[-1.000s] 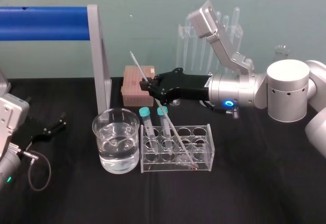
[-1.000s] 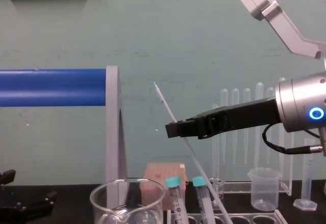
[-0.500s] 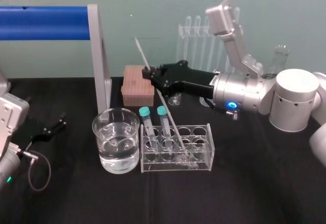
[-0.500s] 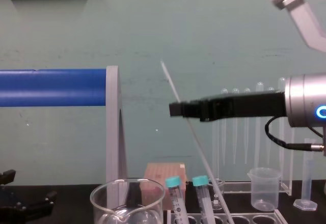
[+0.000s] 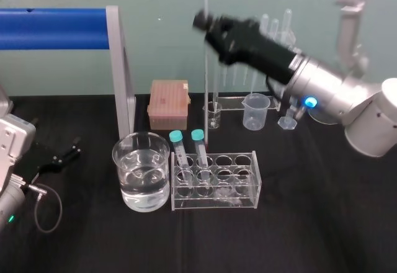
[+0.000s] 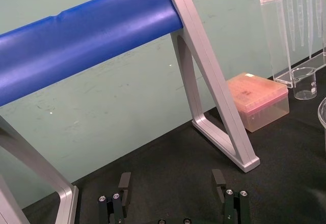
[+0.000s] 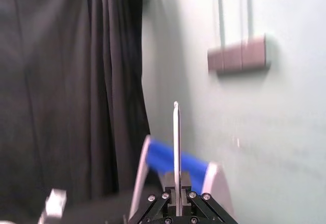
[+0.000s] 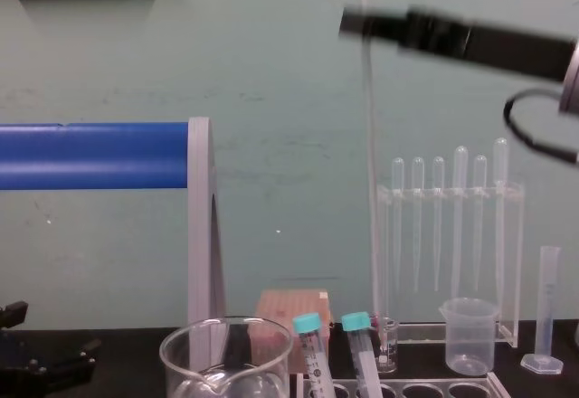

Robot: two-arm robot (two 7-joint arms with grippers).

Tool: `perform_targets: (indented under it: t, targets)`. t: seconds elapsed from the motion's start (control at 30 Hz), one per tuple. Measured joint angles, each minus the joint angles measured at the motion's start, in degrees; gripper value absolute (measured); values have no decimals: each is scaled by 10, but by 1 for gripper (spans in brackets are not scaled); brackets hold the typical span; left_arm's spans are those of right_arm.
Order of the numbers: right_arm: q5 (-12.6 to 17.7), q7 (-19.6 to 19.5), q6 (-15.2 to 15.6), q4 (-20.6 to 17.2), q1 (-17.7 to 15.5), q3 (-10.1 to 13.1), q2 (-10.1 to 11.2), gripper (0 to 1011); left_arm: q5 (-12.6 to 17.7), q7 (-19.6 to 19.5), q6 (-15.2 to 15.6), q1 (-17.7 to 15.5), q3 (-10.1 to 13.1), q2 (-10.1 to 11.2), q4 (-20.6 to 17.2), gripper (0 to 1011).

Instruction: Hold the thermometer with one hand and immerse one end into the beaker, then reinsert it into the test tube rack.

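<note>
My right gripper (image 5: 208,22) is raised high over the table and shut on the thermometer (image 5: 206,87), a long thin glass rod that hangs upright. In the chest view the thermometer (image 8: 369,190) drops from the gripper (image 8: 355,23) to a lower end just above the test tube rack (image 8: 407,387). The right wrist view shows the rod (image 7: 176,147) rising from between the closed fingertips (image 7: 167,202). The wide glass beaker (image 5: 141,177) holds water and stands left of the rack (image 5: 214,183). My left gripper (image 6: 171,183) rests open at the table's left side.
Two blue-capped tubes (image 5: 186,146) stand in the rack's left holes. Behind are a pink tip box (image 5: 167,104), a tiny glass beaker (image 5: 213,115), a small plastic beaker (image 5: 255,111) and the pipette stand (image 8: 448,235). A blue bar on a grey frame (image 5: 121,68) stands back left.
The right gripper has risen and swung up, lifting the thermometer out of the rack. The rod has gone from leaning to upright. The left arm has not moved.
</note>
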Motion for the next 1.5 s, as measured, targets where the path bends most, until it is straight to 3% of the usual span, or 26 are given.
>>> perform_targets:
  t: [0.1, 0.27, 0.4, 0.57, 1.0, 1.23, 1.5]
  targets:
    - [32, 8, -27, -11, 1, 23, -14, 51, 0, 0, 0, 0, 0, 0, 0, 1008]
    - [59, 23, -42, -5, 32, 27, -40, 51, 0, 0, 0, 0, 0, 0, 0, 1008]
    - [72, 42, -46, 10, 64, 13, -61, 52, 0, 0, 0, 0, 0, 0, 0, 1008]
    - [75, 70, -47, 38, 97, -21, -83, 52, 0, 0, 0, 0, 0, 0, 0, 1008]
    - [44, 97, -36, 121, 114, -95, -101, 52, 0, 0, 0, 0, 0, 0, 0, 1008]
    - [19, 114, -54, 160, 109, -113, -109, 52, 0, 0, 0, 0, 0, 0, 0, 1008]
    - [0, 134, -83, 210, 104, -119, -130, 51, 0, 0, 0, 0, 0, 0, 0, 1008]
